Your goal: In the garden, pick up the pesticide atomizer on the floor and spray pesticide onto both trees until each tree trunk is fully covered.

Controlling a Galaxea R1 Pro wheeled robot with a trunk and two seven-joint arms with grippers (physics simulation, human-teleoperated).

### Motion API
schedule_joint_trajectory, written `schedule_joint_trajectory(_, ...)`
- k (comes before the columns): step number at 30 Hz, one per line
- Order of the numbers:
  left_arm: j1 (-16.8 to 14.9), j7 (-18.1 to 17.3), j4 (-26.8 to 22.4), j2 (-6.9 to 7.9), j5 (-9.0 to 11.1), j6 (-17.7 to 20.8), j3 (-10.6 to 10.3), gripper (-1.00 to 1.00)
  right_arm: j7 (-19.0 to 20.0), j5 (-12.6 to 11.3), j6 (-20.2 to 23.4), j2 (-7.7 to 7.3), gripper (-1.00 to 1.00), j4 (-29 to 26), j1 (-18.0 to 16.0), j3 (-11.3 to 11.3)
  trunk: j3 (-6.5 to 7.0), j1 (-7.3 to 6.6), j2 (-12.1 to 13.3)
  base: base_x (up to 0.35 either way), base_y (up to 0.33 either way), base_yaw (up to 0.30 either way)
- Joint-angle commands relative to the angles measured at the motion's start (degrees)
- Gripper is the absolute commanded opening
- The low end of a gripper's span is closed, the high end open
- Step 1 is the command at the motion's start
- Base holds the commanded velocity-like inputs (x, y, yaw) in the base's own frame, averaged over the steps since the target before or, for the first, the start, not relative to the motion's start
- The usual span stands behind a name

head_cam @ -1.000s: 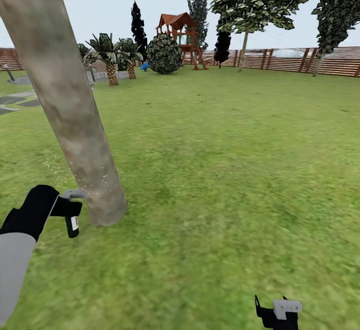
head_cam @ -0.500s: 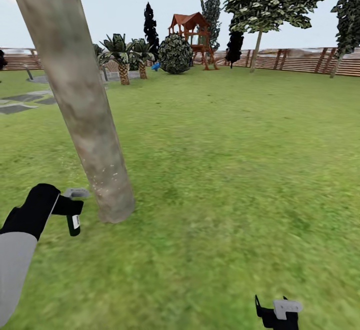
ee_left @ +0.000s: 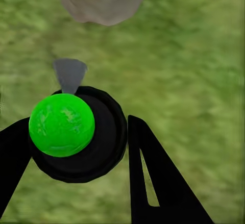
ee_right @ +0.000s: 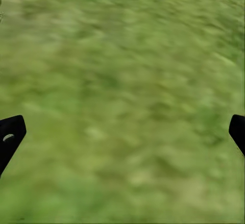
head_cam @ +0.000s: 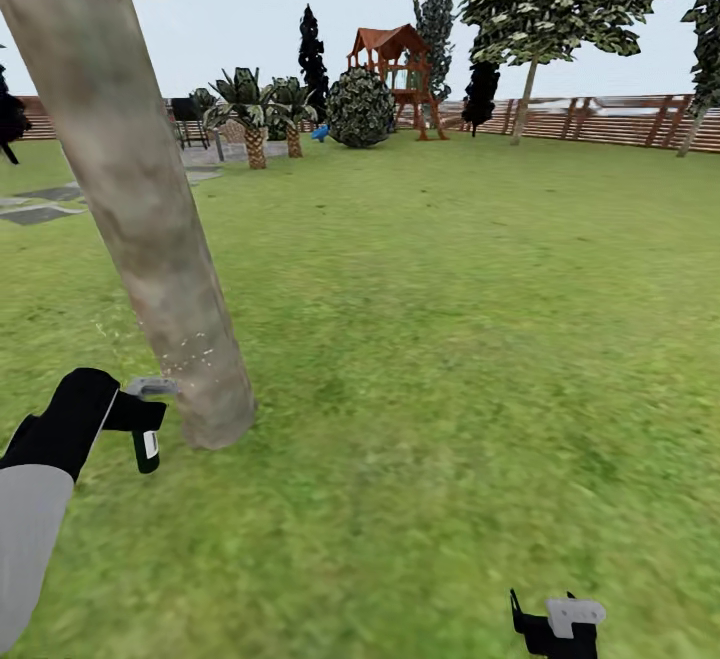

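Beside the tree trunk (head_cam: 150, 239), left gripper (head_cam: 135, 409) fingers pinch the pesticide atomizer (head_cam: 146, 439), spraying its base; next, likely sweep higher. Right gripper (head_cam: 555, 624) fingers spread.

Grey forearm, black end effector (head_cam: 140, 409)
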Motion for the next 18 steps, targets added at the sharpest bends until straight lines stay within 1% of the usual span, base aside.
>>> schedule_joint_trajectory(1, -0.1, -0.5, 0.0, -0.04, -0.6, 0.1, 0.2, -1.0, -0.3, 0.6, -0.1, 0.0, 1.0, 0.0, 0.0, -0.3, -0.05, 0.01, 0.0, 0.241, -0.187, 0.27)
schedule_joint_trajectory(4, -0.1, -0.5, 0.0, -0.04, -0.7, 0.1, 0.4, -1.0, -0.3, 0.6, -0.1, 0.0, 1.0, 0.0, 0.0, -0.3, -0.05, 0.01, 0.0, 0.257, -0.175, 0.275)
schedule_joint_trajectory(6, -0.1, -0.4, 0.0, -0.04, -0.7, 0.0, 0.3, -1.0, -0.3, 0.6, -0.1, 0.0, 1.0, 0.0, 0.0, -0.3, -0.05, 0.01, 0.0, 0.125, -0.221, 0.277)
schedule_joint_trajectory(9, -0.1, -0.2, 0.0, 0.04, -0.7, 0.0, 0.3, -1.0, -0.3, 0.6, -0.1, 0.0, 1.0, 0.0, 0.0, -0.3, -0.05, 0.01, 0.0, -0.093, -0.26, 0.24)
schedule_joint_trajectory(14, 0.0, -0.1, 0.0, 0.09, -0.7, 0.0, 0.3, -1.0, -0.3, 0.6, -0.1, 0.0, 1.0, 0.0, 0.0, -0.3, -0.05, 0.01, 0.0, -0.048, -0.267, 0.034)
schedule_joint_trajectory(18, 0.1, -0.1, 0.4, 0.05, -0.7, -0.1, 0.2, -1.0, -0.3, 0.6, -0.1, 0.0, 1.0, 0.0, 0.0, -0.3, -0.05, 0.01, 0.0, 0.068, -0.266, 0.001)
